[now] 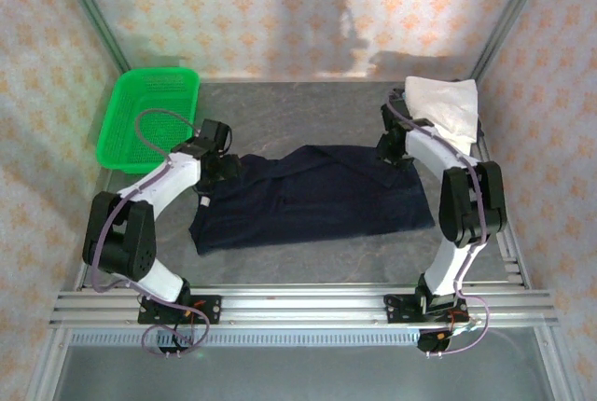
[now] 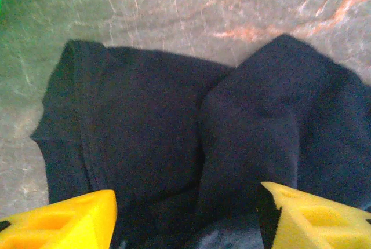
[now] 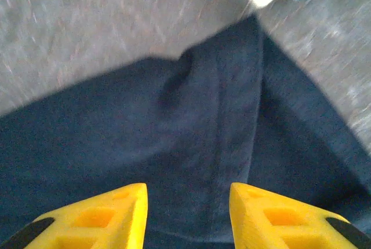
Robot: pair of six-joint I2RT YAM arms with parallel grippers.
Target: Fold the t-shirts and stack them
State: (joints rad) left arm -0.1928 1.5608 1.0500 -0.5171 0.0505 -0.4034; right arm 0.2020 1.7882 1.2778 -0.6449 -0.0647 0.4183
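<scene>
The dark navy t-shirt lies spread across the middle of the table, partly folded, with rumpled edges. My left gripper hovers over its left sleeve end. In the left wrist view the yellow fingers stand wide apart above the navy cloth, and the gripper is open. My right gripper is at the shirt's far right corner, open, with a navy hem running between its fingers. The white t-shirt rests as a folded bundle at the back right.
A green mesh basket stands at the back left. Patterned walls close in the table on three sides. An aluminium rail runs along the near edge. Bare grey tabletop lies behind the navy shirt.
</scene>
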